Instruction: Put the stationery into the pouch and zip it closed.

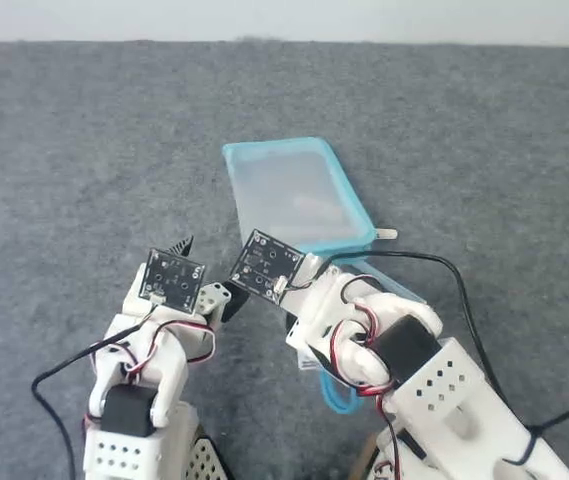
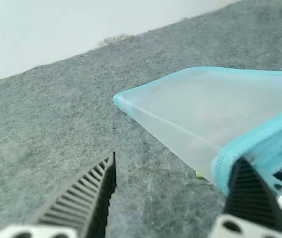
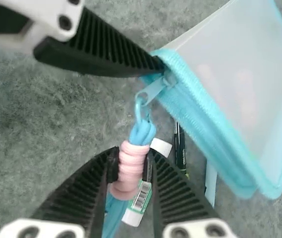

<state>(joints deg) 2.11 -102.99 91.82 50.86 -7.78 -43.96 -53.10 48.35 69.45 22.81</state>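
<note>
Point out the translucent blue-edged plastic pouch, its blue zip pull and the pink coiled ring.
Translucent blue-edged plastic pouch (image 1: 289, 195), high view, on its clear face.
Blue zip pull (image 3: 150, 91), right wrist view, on the tab's middle.
Pink coiled ring (image 3: 130, 168), right wrist view, on its middle coils.

One pouch (image 1: 294, 195) (translucent blue), two grippers (image 2: 175, 163) (image 3: 132, 153)

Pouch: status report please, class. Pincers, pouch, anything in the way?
Left pincer open at pouch corner. Right pincer shut on zip pull. Pen looks outside, by the zip.
</note>
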